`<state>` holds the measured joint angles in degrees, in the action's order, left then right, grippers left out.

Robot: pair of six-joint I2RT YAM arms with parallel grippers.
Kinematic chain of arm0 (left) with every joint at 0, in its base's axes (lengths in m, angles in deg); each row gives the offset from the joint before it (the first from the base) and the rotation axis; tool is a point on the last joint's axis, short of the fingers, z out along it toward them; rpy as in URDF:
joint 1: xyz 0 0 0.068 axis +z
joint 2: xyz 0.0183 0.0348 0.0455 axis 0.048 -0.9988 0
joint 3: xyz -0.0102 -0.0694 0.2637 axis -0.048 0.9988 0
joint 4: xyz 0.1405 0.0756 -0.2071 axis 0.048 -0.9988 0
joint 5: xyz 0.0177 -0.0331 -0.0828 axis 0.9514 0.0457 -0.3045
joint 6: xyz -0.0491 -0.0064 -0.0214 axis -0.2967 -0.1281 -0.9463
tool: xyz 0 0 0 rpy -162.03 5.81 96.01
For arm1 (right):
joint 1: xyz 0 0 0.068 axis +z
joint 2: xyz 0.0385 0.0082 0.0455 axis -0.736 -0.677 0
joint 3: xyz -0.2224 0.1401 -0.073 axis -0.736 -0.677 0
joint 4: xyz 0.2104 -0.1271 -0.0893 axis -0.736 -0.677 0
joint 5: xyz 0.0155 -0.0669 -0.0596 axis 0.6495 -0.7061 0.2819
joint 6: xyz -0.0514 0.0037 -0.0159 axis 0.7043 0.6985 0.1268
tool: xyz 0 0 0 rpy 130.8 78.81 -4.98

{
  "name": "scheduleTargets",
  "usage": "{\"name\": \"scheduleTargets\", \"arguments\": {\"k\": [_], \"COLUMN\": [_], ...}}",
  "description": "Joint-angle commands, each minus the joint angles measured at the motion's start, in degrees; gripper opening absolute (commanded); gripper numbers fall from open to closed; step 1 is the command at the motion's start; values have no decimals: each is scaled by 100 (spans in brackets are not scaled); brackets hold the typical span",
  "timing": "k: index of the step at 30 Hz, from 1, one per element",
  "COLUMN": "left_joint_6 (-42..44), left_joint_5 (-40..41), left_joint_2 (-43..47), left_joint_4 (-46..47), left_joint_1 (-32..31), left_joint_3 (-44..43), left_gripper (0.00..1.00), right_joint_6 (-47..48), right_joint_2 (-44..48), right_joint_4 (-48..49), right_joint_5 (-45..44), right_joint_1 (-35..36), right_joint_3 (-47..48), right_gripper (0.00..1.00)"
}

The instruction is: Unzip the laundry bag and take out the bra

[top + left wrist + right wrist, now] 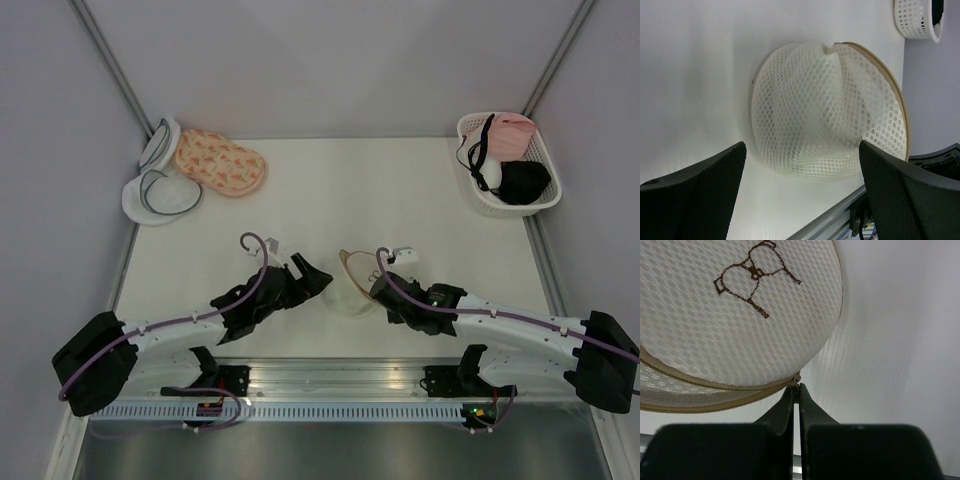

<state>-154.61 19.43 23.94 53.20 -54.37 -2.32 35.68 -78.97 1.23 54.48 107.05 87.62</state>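
Right claw [796,389], pinched shut, meets the zip [715,399] of the bag [740,315] at its tips. Left claw [802,145], open, faces the bag. Close it to brace, then draw steadily along the zip.

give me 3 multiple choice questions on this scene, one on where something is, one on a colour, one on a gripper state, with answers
1. Where does the white perforated plastic basket sit?
A. far right corner
B. far left corner
C. between the two arms

2. What colour is the rim of the round white mesh laundry bag?
A. dark grey
B. tan
C. pink

3. How is the right gripper?
A. wide open above the bag
B. out of view
C. shut, tips at the bag's zip rim

Answers:
1 A: the top view shows it at the far right.
2 B: a tan band edges the mesh in both wrist views.
3 C: its fingers press together at the zip line.
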Motion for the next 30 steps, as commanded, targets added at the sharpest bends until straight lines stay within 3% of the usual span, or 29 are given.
{"name": "scheduleTargets", "arguments": {"k": [1,7,10,11,13,14,19,20,22,23,24,26,30], "left_joint_6": [598,1512,1662,1662,1645,1628,1618,1653,1697,1732,1750,1768,1786], "left_joint_5": [-77,-526,-701,-771,-833,-834,-816,-773,-720,-685,-693,-737,-860], "left_joint_2": [-365,-1314,-1648,-1719,-1816,-1825,-1554,-1492,-1369,-1264,-1228,-1184,-1184], "left_joint_4": [1375,2642,3056,3065,3083,3100,3074,3057,2830,2776,2714,2652,2696], "left_joint_1": [-24,-24,-24,-24,-15,-24,-15,-24,-24,-24,-15,-24,-15], "left_joint_3": [-40,-164,-207,-234,-269,-252,-85,-50,21,30,39,47,82], "left_gripper": [95,83,58,39,21,5,2,2,2,2,2,2,2], "right_joint_6": [-43,45,80,89,106,115,-199,-236,-62,78,193,421,537], "right_joint_2": [42,7,-10,-2,25,42,280,323,630,831,1260,1658,1819], "right_joint_4": [187,556,627,618,601,592,172,5,-147,-51,281,660,559], "right_joint_5": [-20,304,375,375,366,366,16,-46,206,400,671,1393,1142], "right_joint_1": [-7,2,-7,-7,-7,-7,-7,2,37,107,290,449,547], "right_joint_3": [-60,-148,-166,-166,-149,-148,-44,18,150,150,142,124,422], "right_gripper": [0,0,0,1,0,1,2,29,59,92,98,98,98]}}
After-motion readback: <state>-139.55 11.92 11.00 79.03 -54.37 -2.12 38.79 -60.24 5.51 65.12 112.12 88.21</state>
